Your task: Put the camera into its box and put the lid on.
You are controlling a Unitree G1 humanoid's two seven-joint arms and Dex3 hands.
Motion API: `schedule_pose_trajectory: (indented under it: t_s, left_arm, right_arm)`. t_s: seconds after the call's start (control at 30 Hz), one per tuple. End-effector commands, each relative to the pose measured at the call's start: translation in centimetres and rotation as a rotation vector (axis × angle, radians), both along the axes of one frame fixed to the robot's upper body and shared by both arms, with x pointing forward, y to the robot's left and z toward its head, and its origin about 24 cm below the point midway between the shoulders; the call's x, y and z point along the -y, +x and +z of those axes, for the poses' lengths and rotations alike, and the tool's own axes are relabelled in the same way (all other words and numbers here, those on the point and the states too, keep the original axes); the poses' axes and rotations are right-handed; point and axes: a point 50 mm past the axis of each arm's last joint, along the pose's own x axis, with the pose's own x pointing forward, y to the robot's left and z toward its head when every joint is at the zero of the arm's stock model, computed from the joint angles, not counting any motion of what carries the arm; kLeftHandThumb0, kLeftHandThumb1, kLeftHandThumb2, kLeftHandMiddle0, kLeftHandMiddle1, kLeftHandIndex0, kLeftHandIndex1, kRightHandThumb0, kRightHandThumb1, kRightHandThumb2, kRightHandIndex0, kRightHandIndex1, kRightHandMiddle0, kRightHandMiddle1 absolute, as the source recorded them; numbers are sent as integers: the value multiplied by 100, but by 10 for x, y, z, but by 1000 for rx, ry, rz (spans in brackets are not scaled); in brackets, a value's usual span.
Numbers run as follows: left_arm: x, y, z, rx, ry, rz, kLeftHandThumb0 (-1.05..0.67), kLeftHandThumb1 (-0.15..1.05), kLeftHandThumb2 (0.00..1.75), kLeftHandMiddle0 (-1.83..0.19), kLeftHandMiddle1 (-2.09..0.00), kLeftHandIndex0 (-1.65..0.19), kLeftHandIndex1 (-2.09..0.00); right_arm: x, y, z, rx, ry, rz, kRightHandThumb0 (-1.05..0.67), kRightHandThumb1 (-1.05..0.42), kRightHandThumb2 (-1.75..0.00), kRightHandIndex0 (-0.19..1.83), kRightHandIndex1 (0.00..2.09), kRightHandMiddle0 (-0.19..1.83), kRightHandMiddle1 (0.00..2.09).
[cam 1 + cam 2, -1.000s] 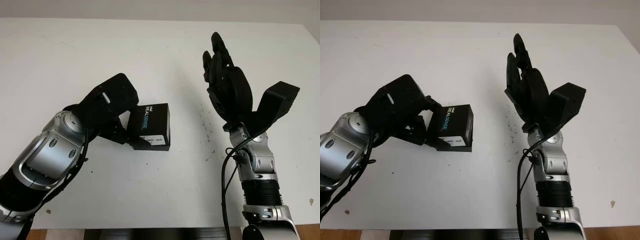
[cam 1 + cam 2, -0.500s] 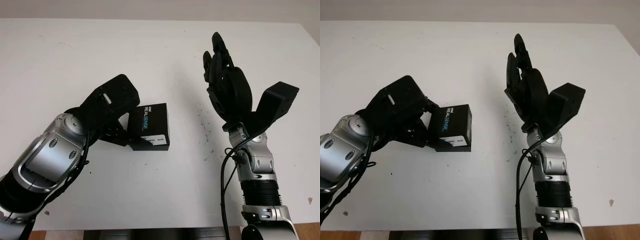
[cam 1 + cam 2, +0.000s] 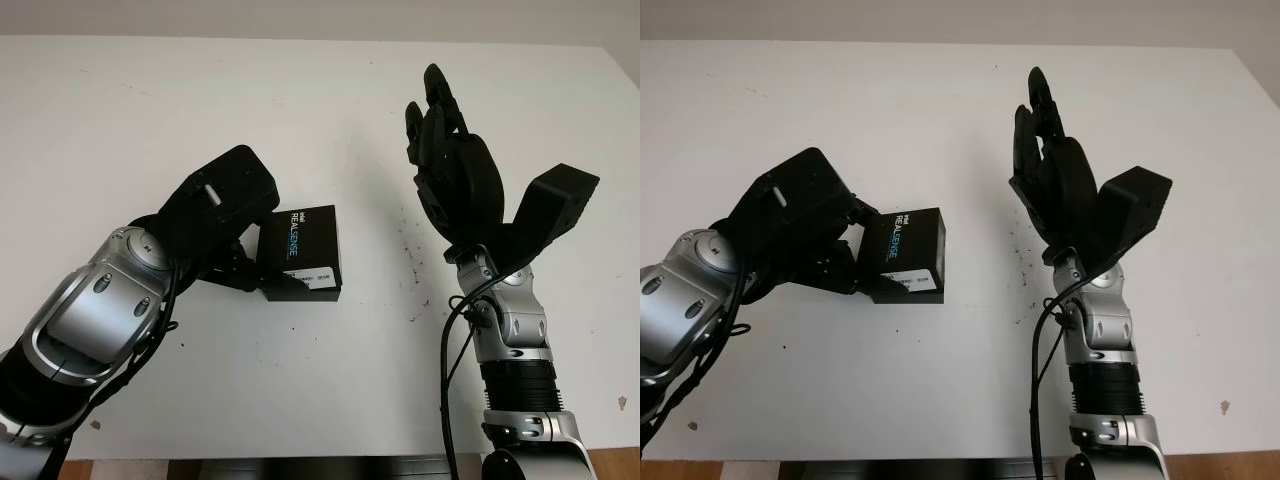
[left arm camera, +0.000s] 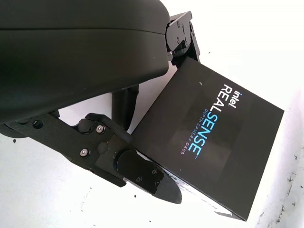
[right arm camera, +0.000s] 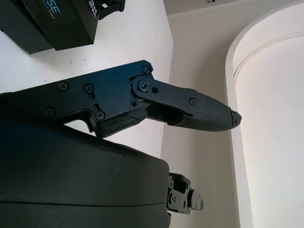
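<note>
The left robot hand (image 3: 243,262) grips the lid of the black RealSense camera box (image 3: 306,254) on the white table (image 3: 300,110), while the right robot hand (image 3: 450,170) is raised open, holding nothing.

Left robot hand (image 3: 845,250) grips the box's lid; right robot hand (image 3: 1050,170) raised, open.

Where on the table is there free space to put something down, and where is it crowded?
The white table is bare beyond the black box, between the box and the right hand, open and raised, and along its near edge between the arms. It is crowded where the left hand grips the box's lid.
</note>
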Motion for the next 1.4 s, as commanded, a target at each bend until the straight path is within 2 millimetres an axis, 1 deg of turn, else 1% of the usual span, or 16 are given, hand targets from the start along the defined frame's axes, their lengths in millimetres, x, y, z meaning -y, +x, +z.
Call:
schedule_pose_trajectory:
  t_s: [0.0,0.03,0.07,0.1,0.13,0.17,0.23,0.27,0.37,0.47,0.6,0.83,1.07,1.2,1.3,1.37]
  left_arm:
    - [12,-6,-4,-22,22,-106,-48,105,11,18,-141,19,-165]
    - [12,-7,-4,-10,47,-123,-50,105,12,19,-111,19,-153]
    - [12,-7,-4,-2,71,-139,-51,105,12,19,-94,19,-144]
    - [12,-7,-4,3,93,-154,-52,105,12,19,-81,19,-137]
    - [11,-7,-3,6,111,-167,-53,105,13,19,-72,19,-127]
    - [11,-8,-3,8,128,-181,-54,105,14,19,-63,19,-113]
    - [11,-8,-2,4,162,-210,-56,105,15,19,-46,19,-90]
    - [11,-8,-2,1,172,-221,-57,105,16,19,-32,19,-70]
    - [10,-9,-3,-3,182,-238,-58,105,16,19,-16,19,-44]
    - [10,-9,-3,-13,177,-248,-58,105,15,19,-11,19,-33]
    - [9,-9,-4,-17,173,-255,-58,105,15,19,-8,19,-24]
    - [10,-8,-5,-23,167,-254,-59,105,15,19,-6,19,-18]
    - [8,-8,-6,-27,181,-254,-60,105,16,16,-7,19,-16]
    - [5,-8,-6,-117,168,-256,-60,105,19,19,-1,19,-2]
    - [3,-8,-5,-205,172,-252,-61,105,22,19,0,19,0]
    - [1,-9,-3,-249,208,-247,-64,105,25,19,0,19,0]
  right_arm:
    - [0,-2,1,12,7,1,-72,-105,-66,-13,6,-12,8]
    - [0,-2,0,12,9,1,-72,-105,-66,-13,6,-12,8]
    - [0,-2,1,12,10,1,-72,-105,-66,-13,6,-12,8]
    - [0,-2,1,13,10,1,-71,-105,-66,-13,6,-11,8]
    - [0,-2,1,13,11,2,-71,-105,-66,-13,6,-11,8]
    - [0,-2,1,14,9,2,-71,-105,-66,-13,6,-11,8]
    - [0,-2,1,16,5,4,-71,-105,-66,-13,6,-11,8]
    - [0,-2,1,15,6,6,-71,-105,-66,-13,6,-11,8]
    - [1,-1,0,12,9,11,-72,-105,-66,-13,6,-11,8]
    - [0,-2,0,10,13,3,-71,-105,-66,-12,6,-10,8]
    - [1,-1,0,11,11,6,-72,-105,-66,-12,6,-10,8]
    - [0,-2,0,11,9,5,-72,-105,-66,-12,6,-11,8]
    - [1,-1,1,7,10,11,-72,-105,-66,-13,5,-11,7]
    - [1,0,2,10,6,10,-72,-105,-66,-13,5,-11,7]
    - [0,1,2,14,8,14,-72,-105,-66,-12,6,-11,7]
    - [0,1,3,15,11,16,-72,-105,-67,-12,6,-10,7]
